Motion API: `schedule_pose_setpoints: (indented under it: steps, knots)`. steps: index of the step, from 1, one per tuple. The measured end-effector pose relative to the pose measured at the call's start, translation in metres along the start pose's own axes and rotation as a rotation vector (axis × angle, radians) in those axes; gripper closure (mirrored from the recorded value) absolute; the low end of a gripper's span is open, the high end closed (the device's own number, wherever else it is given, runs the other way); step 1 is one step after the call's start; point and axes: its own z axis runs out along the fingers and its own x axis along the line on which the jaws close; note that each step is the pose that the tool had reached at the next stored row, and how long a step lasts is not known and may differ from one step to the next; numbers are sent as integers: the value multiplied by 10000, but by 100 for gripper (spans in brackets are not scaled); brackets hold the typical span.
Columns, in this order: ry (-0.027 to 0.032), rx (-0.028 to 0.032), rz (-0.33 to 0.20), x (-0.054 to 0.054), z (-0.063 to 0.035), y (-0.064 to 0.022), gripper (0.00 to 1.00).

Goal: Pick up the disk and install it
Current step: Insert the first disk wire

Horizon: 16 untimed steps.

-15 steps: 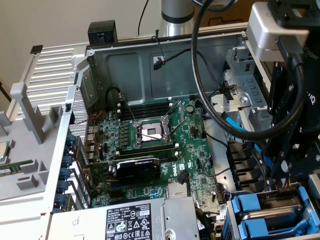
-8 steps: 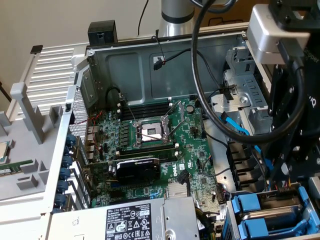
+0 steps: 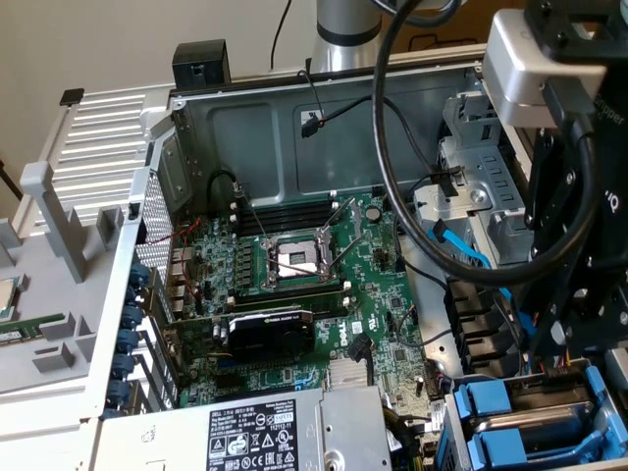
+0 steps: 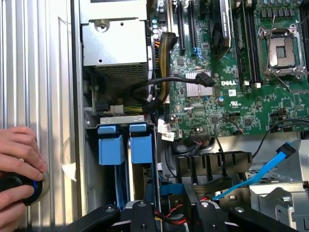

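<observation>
In the wrist view my gripper [image 4: 171,193] hangs over the drive cage [image 4: 121,119] at the case's edge. Its black fingers [image 4: 148,195] are empty. Beside them, two blue-railed drives [image 4: 111,145] [image 4: 141,145] stand in the cage slots. In the exterior view the gripper [image 3: 579,329] is a black mass at the right, above the blue carriers [image 3: 496,402].
A hand [image 4: 19,164] rests on a black-and-blue knob on the ribbed lid outside the case. A blue data cable [image 4: 263,171] and black power leads [image 4: 169,82] lie beside the cage. The grey power supply [image 3: 245,432], graphics card [image 3: 270,334] and motherboard [image 3: 294,260] lie further in.
</observation>
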Motion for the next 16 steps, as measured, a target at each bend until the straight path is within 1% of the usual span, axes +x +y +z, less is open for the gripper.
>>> schedule_pose_setpoints:
  steps: [4,5,7,8,13,16]
  knots:
    - [-2,9,-1,0,2,0,64]
    - [-2,10,-1,0,2,0,67]
    - [-3,13,-1,0,2,0,67]
    - [-3,19,-1,0,2,0,74]
    - [-4,30,0,0,6,-1,74]
    - [-8,67,2,0,23,-2,74]
